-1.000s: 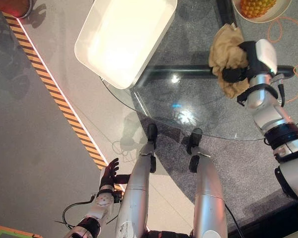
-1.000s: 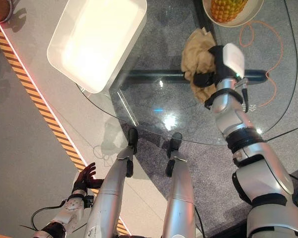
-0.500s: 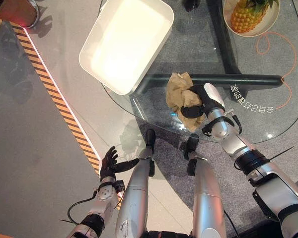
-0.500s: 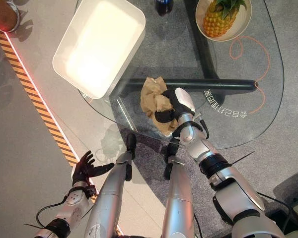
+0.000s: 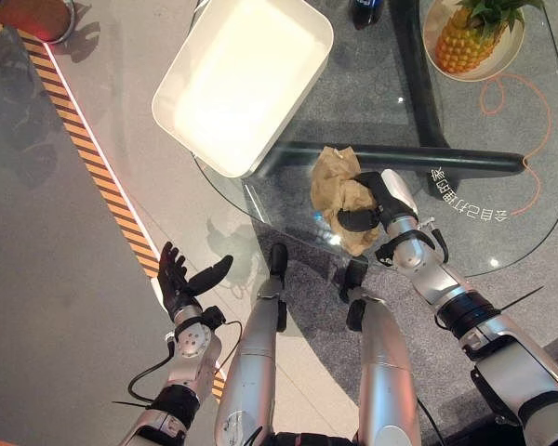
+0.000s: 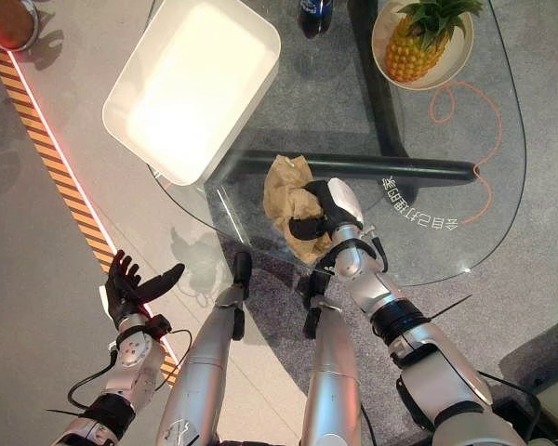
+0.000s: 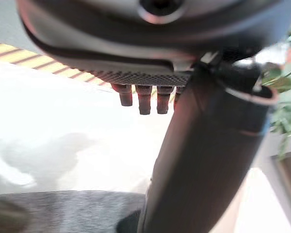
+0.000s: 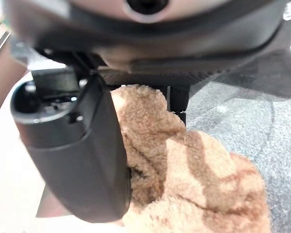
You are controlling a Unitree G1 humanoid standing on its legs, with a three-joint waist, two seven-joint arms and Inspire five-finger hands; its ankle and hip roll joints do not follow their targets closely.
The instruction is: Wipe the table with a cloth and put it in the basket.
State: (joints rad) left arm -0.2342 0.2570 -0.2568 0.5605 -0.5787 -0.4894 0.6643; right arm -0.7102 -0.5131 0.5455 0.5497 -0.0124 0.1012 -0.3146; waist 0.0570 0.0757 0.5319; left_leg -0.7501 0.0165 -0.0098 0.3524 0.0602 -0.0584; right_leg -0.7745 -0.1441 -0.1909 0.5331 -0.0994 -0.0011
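Cloth in the right hand at the table's near edge, basket up-left of it.

The left hand (image 5: 181, 279) is rising, spread, well short of the table (image 5: 502, 232) and holding nothing. On the glass, the right hand (image 5: 377, 200) has thumb and fingers curled round the bunched cloth (image 5: 339, 186), which seems to rest on the surface. From the cloth, the white basket (image 5: 242, 79) lies farther and leftward over the table's far-left edge; glass between looks free.

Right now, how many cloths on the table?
1. A tan cloth on the glass table, near its front edge, gripped by the right hand. None other visible.
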